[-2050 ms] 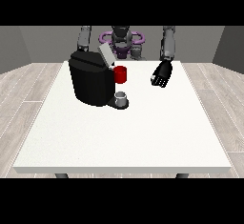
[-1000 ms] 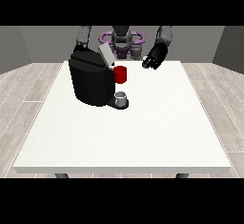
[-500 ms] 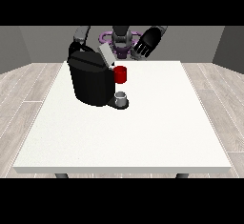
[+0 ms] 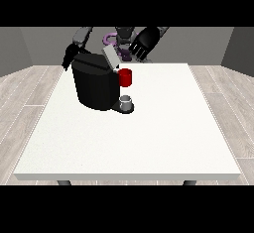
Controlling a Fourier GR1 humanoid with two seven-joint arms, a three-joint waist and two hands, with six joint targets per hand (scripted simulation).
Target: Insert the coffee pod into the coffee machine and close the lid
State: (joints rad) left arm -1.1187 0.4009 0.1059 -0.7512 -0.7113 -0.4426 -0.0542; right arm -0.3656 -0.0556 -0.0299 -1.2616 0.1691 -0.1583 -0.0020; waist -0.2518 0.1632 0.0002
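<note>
With its lid (image 4: pixel 110 57) raised, the coffee machine (image 4: pixel 95 81) stands on the bench (image 4: pixel 149 138); my robot hand at the view's right (image 4: pixel 144 42) hovers, holding the coffee pod. I'd press that stiff lid's tip.

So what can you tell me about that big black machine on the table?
The coffee machine is a bulky black box, matte like plastic, standing upright on the white table towards its far side, at the view's left. Its grey lid is tilted up, so the top is open. A red part juts from its front, above a small grey cup on the machine's low black base. The hand at the view's left is at its top rear corner; whether they touch is unclear.
</note>
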